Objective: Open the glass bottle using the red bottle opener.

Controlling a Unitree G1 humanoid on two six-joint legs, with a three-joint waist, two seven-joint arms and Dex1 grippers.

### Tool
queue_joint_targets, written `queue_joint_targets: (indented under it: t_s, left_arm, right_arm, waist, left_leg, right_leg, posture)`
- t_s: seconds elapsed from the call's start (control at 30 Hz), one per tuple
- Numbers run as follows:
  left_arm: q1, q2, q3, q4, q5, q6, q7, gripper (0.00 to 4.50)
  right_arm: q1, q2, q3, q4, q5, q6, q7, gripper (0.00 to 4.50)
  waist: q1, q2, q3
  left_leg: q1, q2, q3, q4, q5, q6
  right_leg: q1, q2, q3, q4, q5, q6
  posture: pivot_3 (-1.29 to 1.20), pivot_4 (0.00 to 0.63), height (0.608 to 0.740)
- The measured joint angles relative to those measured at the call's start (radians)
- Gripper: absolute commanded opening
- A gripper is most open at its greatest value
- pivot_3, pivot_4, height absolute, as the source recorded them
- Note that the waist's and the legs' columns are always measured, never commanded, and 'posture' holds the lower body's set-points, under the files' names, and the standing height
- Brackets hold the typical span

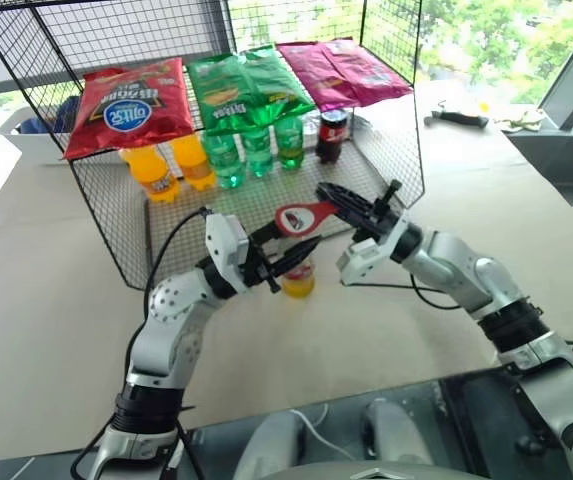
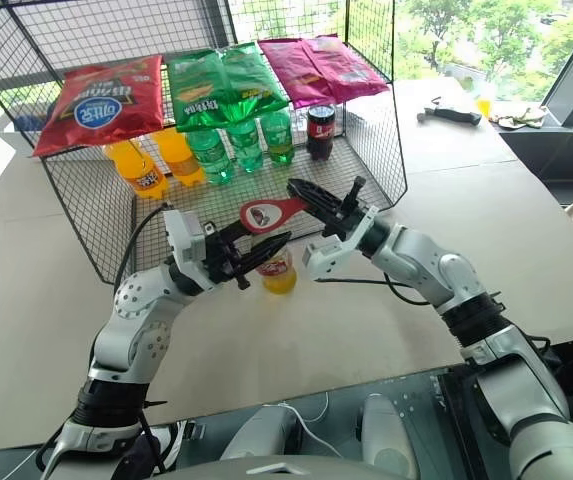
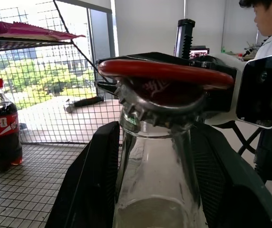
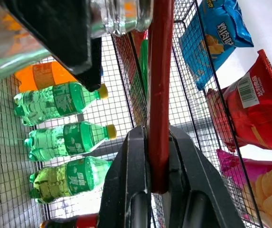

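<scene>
The glass bottle (image 1: 299, 279) with yellow liquid stands on the table in front of the wire rack. My left gripper (image 1: 291, 255) is shut on its neck, with one black finger (image 3: 90, 180) on each side of the glass (image 3: 157, 185). The red bottle opener (image 1: 301, 216) lies flat over the bottle top, its ring head resting on the crimped metal cap (image 3: 159, 107). My right gripper (image 1: 332, 204) reaches in from the right and is shut on the opener's handle (image 4: 159, 95).
Behind the bottle stands a black wire rack (image 1: 116, 230). It has chip bags (image 1: 131, 105) on top and orange bottles (image 1: 171, 165), green bottles (image 1: 256, 150) and a cola bottle (image 1: 332, 135) inside. A black tool (image 1: 456, 118) lies at the back right. A person (image 3: 268, 28) is nearby.
</scene>
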Motion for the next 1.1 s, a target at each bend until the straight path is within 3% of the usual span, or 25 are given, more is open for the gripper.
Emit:
queue_joint_targets:
  t_s: [0.53,0.9,0.93,1.0,1.1]
  left_arm:
    - [-0.002,0.0,-0.006,0.003,0.0,-0.008,0.002,1.75]
    - [-0.006,-0.002,-0.005,0.01,-0.001,-0.011,0.004,1.75]
    - [-0.006,-0.002,-0.004,0.011,-0.001,-0.011,0.004,2.47]
    - [-0.005,-0.001,-0.005,0.02,0.004,-0.005,0.004,2.88]
    - [0.02,0.0,-0.014,0.077,0.024,0.017,0.008,4.26]
  right_arm:
    - [-0.006,0.023,-0.07,-0.075,0.136,0.044,0.065,0.0]
    - [0.27,0.147,-0.101,-0.133,0.633,0.328,0.35,0.0]
    - [0.283,0.154,-0.11,-0.151,0.661,0.355,0.364,0.0]
    - [0.291,0.164,-0.12,-0.171,0.69,0.388,0.379,0.0]
    - [0.313,0.184,-0.137,-0.203,0.718,0.428,0.386,0.0]
  waist:
    - [0.002,0.0,0.0]
    - [0.001,0.002,0.001]
    - [0.001,0.002,0.001]
    - [0.002,0.002,0.002]
    - [0.001,0.001,0.004]
  left_leg:
    - [0.0,0.001,-0.001,0.0,0.0,0.0]
    - [-0.001,0.003,-0.001,0.0,0.0,0.0]
    - [-0.001,0.003,-0.001,0.0,0.0,0.0]
    - [0.0,0.003,-0.001,0.0,0.0,0.0]
    - [-0.002,0.003,-0.001,-0.001,0.0,0.0]
  right_leg:
    - [0.0,0.0,0.0,-0.001,0.0,0.0]
    - [0.0,0.0,0.0,-0.001,0.0,0.0]
    - [0.0,0.0,0.0,-0.001,0.0,0.0]
    - [0.0,0.001,0.0,-0.001,0.0,0.0]
    - [-0.002,0.002,0.0,-0.001,0.0,0.0]
  posture:
    - [0.0,0.15,0.74]
    - [0.0,0.15,0.74]
    - [0.0,0.15,0.74]
    - [0.0,0.15,0.74]
    - [0.0,0.15,0.74]
